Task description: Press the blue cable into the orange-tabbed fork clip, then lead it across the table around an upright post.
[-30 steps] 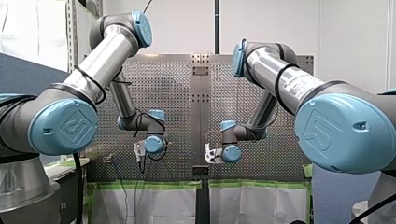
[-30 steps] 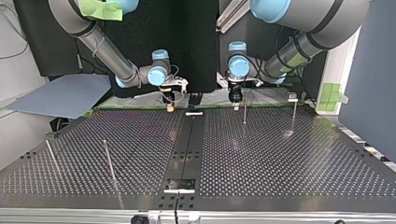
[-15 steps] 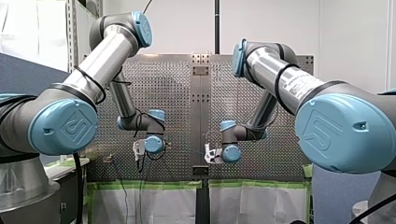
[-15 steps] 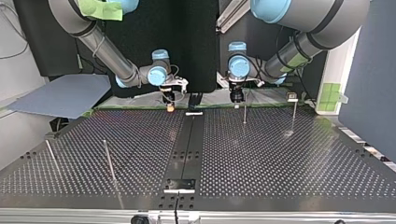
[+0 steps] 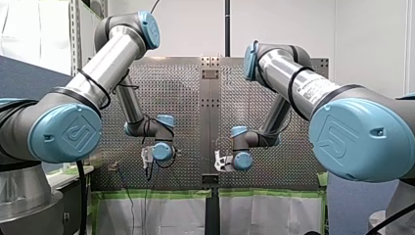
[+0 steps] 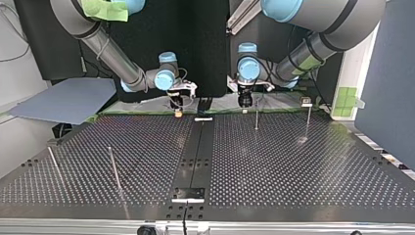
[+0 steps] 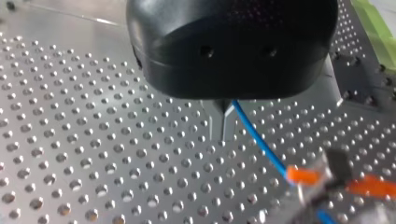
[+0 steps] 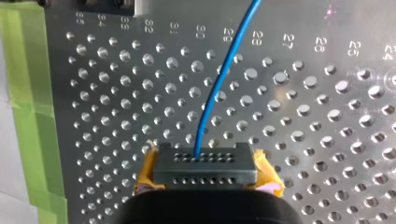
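The blue cable point(image 7: 259, 140) runs from between my left gripper's point(image 7: 222, 128) metal fingers, which are shut on it, to a clear fork clip with orange tabs point(image 7: 306, 176) just beside them on the perforated plate. In the right wrist view the blue cable point(image 8: 219, 79) comes down into my right gripper point(image 8: 201, 161), whose yellow pads are shut on a grey block at the cable's end. Both grippers hang low over the table's far edge in the top view, my left gripper point(image 6: 244, 102) right of the middle and my right gripper point(image 6: 176, 104) left of it.
Thin upright posts stand on the perforated table point(image 6: 293, 166): one point(image 6: 256, 117) just in front of my left gripper, one point(image 6: 308, 121) further to the top view's right, and two more point(image 6: 113, 169) at the near left. Green tape point(image 8: 28, 93) lines the plate's edge.
My left gripper has barely moved, near the post. The right arm has stayed where it was.
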You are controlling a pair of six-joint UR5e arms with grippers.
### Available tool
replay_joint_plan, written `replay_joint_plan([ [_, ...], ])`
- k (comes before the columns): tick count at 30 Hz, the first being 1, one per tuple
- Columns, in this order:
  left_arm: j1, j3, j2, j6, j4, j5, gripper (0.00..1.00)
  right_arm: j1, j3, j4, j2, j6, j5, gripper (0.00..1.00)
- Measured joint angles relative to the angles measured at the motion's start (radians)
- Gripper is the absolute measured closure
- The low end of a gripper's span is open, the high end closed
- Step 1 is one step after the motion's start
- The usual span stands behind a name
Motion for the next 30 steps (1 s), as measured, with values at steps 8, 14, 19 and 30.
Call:
replay_joint_plan([
  [8,-0.015,0.0,0.016,-0.001,0.002,0.02,1.0,-0.007,-0.001,0.052,-0.053,-0.012,0.0,1.0],
  [14,-0.029,0.001,0.052,-0.019,-0.002,0.022,1.0,-0.011,0.0,0.088,-0.11,-0.013,-0.001,1.0],
  [19,-0.041,0.025,0.095,-0.039,-0.034,0.022,1.0,-0.011,0.0,0.106,-0.16,-0.013,-0.001,1.0],
  [30,-0.067,0.071,0.19,-0.069,-0.112,0.024,1.0,-0.008,0.001,0.149,-0.241,-0.011,0.0,1.0],
])
